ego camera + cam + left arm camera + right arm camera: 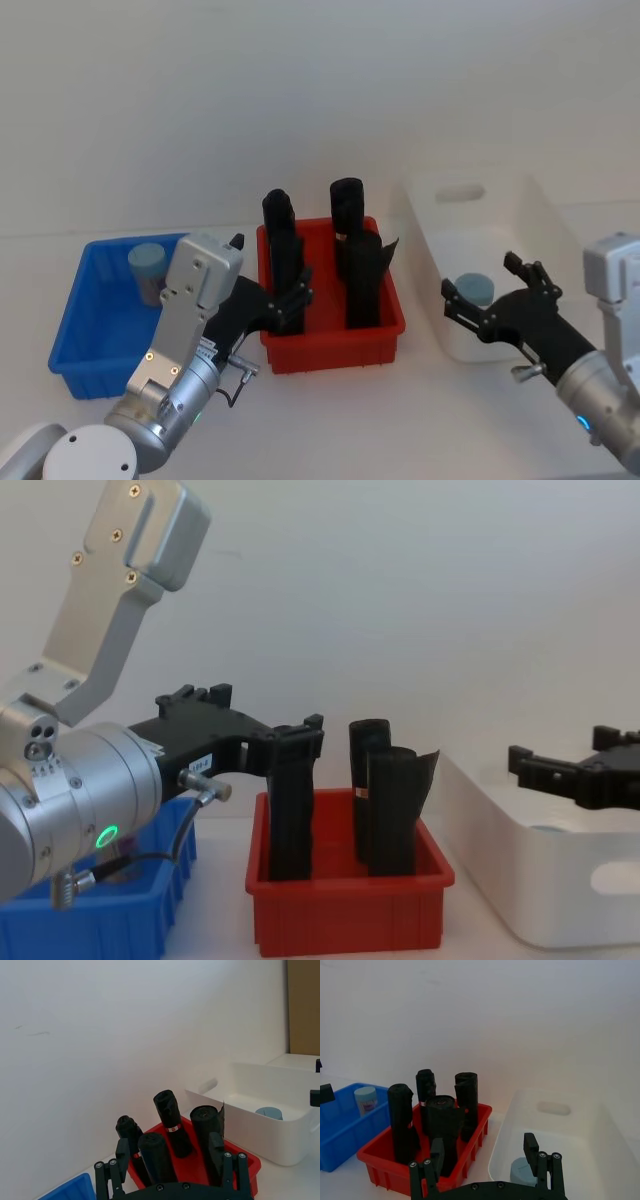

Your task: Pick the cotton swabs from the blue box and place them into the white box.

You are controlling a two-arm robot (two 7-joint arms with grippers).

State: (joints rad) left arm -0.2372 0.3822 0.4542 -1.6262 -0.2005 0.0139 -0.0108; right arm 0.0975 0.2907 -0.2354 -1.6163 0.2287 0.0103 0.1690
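One jar (pixel 472 288) in the white box (pixel 470 192), one to fetch.
Our right gripper (pixel 488 296) hangs over that jar, jaws wide, empty. Our left gripper (pixel 298 303), also open and empty, waits before the red bin (pixel 335 352) beside the blue box (pixel 85 375), handiest for the second jar (pixel 147 266) at its far wall; room above is open, tall rolls (pixel 283 245) close by.

The black, multi-fingered left end effector (pixel 288 305), on its silver-grey metal arm (pixel 185 330), hovered above the front left part of the white bench (pixel 420 425), wrist angled forward, fingers spread wide and gripping nothing. The matching right end effector (pixel 485 290) hovered near the bench's right edge, fingers also spread apart.
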